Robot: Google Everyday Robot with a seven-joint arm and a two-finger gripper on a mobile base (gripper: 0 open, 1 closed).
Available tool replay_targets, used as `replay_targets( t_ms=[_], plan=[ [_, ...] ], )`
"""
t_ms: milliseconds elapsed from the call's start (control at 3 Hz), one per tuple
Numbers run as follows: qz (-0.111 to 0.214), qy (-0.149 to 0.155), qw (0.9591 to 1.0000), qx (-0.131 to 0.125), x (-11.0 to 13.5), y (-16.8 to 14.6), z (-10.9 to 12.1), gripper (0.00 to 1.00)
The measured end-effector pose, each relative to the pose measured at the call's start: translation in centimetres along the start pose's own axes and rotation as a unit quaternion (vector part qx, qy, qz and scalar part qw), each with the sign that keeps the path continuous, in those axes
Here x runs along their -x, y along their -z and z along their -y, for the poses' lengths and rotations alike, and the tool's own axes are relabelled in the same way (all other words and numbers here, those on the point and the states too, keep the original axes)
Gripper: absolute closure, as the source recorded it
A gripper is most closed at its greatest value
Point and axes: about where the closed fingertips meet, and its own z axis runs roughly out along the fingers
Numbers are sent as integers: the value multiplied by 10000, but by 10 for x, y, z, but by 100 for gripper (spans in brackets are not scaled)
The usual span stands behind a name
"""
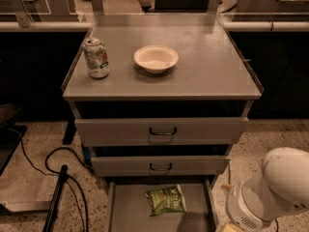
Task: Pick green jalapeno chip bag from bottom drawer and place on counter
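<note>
Soda can (96,57), bowl (156,58), upper drawers and floor cable are shown.
The green-and-white soda can is stood upright to the left of the shallow white bowl, near it but not touching. Lower down, the top drawer (162,130) and the middle drawer (161,167), both grey with a dark handle, are seen one above the other. On the speckled floor (34,178) at the left, a black cable (49,159) is laid in loops beside a dark pole (55,199). The gripper (231,228) is found at the lower right edge, mostly cut off.
</note>
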Motion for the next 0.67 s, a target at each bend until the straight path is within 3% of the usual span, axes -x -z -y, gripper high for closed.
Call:
replay_targets(
  t_ms=[333, 667],
  plan=[
    [129, 58, 9996, -261, 1, -42, 23, 0],
    [143, 307, 9976, -611, 9, -72, 49, 0]
  ],
)
